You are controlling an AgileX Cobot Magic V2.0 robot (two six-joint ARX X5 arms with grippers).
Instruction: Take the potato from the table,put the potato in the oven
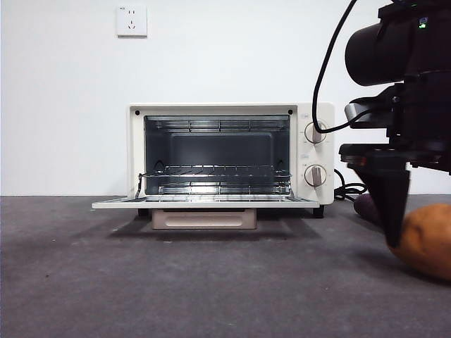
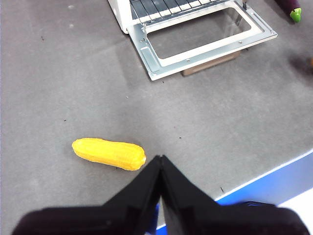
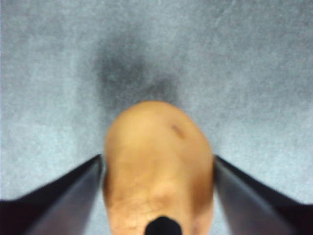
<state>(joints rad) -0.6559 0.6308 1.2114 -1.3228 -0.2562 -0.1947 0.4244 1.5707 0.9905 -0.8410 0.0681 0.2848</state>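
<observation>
The potato [image 1: 428, 243] [image 3: 156, 142], an orange-brown oval lump, lies on the dark grey table [image 1: 211, 289] at the far right. My right gripper [image 1: 409, 227] [image 3: 157, 159] has come down over it and is open, one black jaw close on each side of the potato. The cream-white oven [image 1: 225, 151] [image 2: 161, 12] stands at the back middle with its door [image 1: 204, 202] [image 2: 205, 46] folded down flat and its wire rack bare. My left gripper [image 2: 160, 159] is shut with nothing in it, hanging over the table's front edge away from the oven.
A yellow corn cob [image 2: 108, 153] lies on the table near the left gripper. A purple eggplant [image 1: 366, 208] [image 2: 292, 7] with a green tip lies behind the potato, beside the oven. The oven's cable [image 1: 349, 189] trails at its right side.
</observation>
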